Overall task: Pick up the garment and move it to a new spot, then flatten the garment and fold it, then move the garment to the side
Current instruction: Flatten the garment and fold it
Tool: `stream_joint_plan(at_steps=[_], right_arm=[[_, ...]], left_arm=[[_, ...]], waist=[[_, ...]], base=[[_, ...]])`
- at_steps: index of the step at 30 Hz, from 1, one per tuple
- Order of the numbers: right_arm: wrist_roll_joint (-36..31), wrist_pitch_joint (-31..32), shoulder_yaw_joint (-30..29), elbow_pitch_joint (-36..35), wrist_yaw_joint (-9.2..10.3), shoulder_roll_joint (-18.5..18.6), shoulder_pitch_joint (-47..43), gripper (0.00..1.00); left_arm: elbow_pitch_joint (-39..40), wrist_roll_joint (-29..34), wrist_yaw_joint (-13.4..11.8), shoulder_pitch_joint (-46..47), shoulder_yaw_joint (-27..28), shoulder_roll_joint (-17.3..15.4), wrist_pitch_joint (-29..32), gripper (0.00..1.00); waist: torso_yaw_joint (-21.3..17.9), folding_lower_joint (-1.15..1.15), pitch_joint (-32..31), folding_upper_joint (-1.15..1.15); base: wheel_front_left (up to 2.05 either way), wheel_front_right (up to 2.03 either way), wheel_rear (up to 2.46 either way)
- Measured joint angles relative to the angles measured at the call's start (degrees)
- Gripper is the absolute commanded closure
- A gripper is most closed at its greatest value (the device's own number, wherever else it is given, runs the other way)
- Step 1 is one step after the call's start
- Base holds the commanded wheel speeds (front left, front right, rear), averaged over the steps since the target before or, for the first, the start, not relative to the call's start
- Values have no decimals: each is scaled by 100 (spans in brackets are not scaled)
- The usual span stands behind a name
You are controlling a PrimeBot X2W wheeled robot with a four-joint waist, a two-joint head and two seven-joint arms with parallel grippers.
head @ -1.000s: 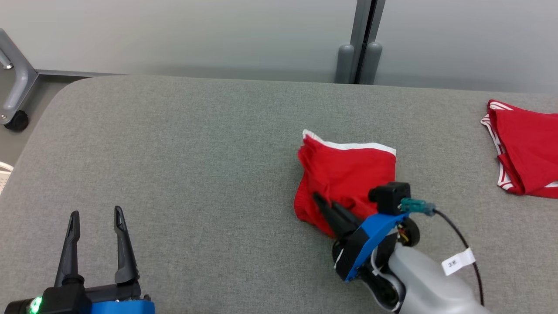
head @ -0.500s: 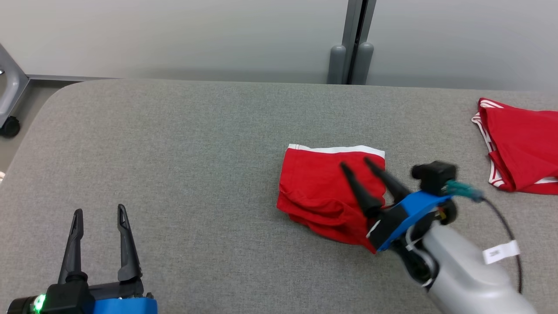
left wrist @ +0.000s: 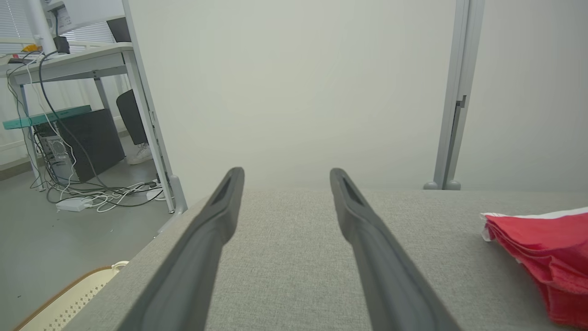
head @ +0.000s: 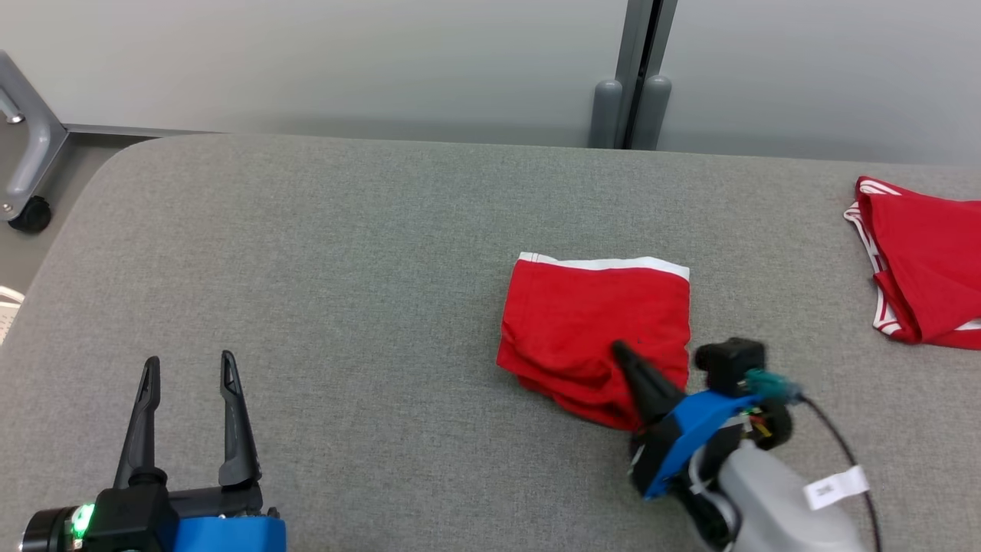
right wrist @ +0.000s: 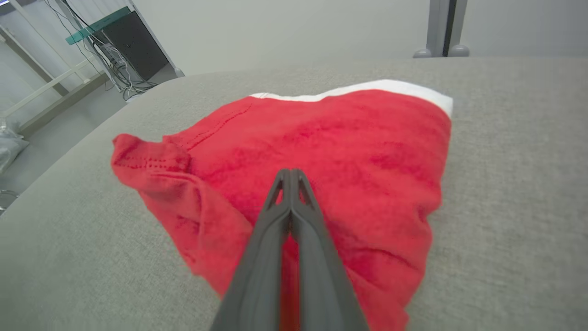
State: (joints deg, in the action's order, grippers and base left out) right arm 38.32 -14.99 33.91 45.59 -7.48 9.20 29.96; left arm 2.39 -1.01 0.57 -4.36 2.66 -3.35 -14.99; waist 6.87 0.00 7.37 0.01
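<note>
**Work surface.** The grey fabric-covered table (head: 345,253) spans the head view.

**Task item.** The garment (head: 590,322), red, lies folded into a compact rectangle on the table, at about 4 o'clock from the centre of the head view. Its white waistband (head: 605,264) runs along its 12 o'clock edge. The 6 o'clock edge is uneven, with layers bunched at the 7 o'clock corner.

**Right gripper** (head: 622,354). The two fingers are pressed together, tips meeting, with no cloth visibly caught between them. They point toward 11 o'clock over the garment's 5 o'clock portion. Whether the tips rest on the cloth cannot be told.

**Left gripper** (head: 190,359). It is at 8 o'clock in the head view, well apart from the garment. The fingers are spread wide and point toward 12 o'clock, with nothing between them and only bare table beyond.

**Other items.** A second red garment (head: 927,268) with white trim lies at 3 o'clock, at the table's right end, well apart from the task item.
</note>
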Motion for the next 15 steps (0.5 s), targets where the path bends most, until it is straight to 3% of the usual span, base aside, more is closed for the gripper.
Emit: stream_joint_plan(at_steps=[9,15], right_arm=[[77,0,1202,29,0,-556,-4,100],[89,0,1083,-270,-1,-582,89,100]], left_arm=[[-49,7,31,5,-25,-14,0,0],[-60,8,22,5,-18,-44,0,0]], waist=[[48,0,-72,-1],[-44,0,-133,-1]], base=[[0,0,0],[0,0,0]])
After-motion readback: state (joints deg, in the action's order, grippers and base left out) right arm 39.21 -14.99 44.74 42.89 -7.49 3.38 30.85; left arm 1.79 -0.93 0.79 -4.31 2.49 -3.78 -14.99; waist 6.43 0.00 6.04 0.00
